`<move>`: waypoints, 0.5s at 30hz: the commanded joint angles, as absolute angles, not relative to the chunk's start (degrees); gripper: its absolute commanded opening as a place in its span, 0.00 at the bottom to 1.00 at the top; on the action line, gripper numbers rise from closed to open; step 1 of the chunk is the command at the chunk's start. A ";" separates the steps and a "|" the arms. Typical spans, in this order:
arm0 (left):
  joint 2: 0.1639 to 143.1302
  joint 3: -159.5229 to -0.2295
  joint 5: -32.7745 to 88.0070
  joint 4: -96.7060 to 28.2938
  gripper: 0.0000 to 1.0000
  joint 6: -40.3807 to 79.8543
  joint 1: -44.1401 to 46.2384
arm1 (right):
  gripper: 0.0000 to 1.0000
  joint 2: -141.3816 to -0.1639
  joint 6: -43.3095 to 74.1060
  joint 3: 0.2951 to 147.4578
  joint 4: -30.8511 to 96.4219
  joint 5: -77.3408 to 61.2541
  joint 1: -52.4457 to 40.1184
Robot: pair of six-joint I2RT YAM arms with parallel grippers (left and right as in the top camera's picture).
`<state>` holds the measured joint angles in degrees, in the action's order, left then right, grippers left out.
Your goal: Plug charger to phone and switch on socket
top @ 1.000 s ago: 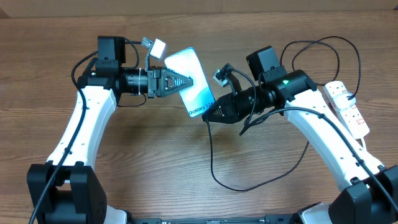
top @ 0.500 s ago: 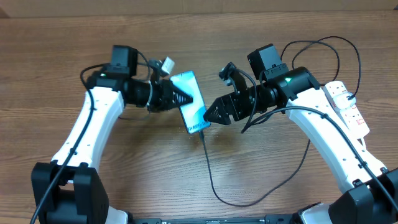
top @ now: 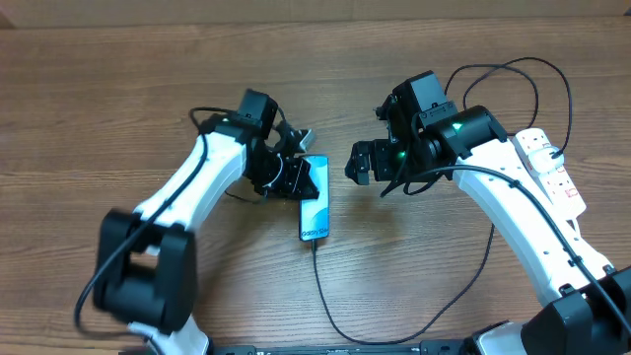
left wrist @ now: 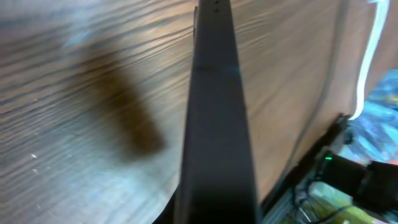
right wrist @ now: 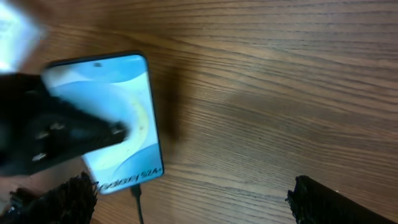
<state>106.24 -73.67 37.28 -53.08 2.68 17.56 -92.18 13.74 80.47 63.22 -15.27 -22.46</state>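
Wooden table [top: 89,89], socket [top: 554,176] overhead only, phone [right wrist: 138,93] also in right-wrist view

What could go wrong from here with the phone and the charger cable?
1. The left hand grips the phone while the charger cable sits in its lower end. Moving the phone may tug the connector out.
2. The cable seems to pass under the right arm, so the open right hand might snag it when reaching for the power strip.

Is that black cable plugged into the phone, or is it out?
In, it seems: the charger tip meets the bottom edge of the phone, by the Galaxy text, and the cable trails off from there.
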 commanded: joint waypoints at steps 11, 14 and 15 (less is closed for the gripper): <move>118.93 -74.48 30.37 -55.68 0.04 -0.27 9.30 | 1.00 -90.67 15.05 80.62 63.88 -13.54 -22.06; 118.93 -74.76 27.44 -55.59 0.05 -0.32 6.90 | 1.00 -90.67 15.05 80.62 63.79 -13.54 -22.06; 118.93 -74.76 27.27 -55.44 0.06 -0.80 6.13 | 1.00 -90.67 15.07 80.62 63.77 -13.54 -22.06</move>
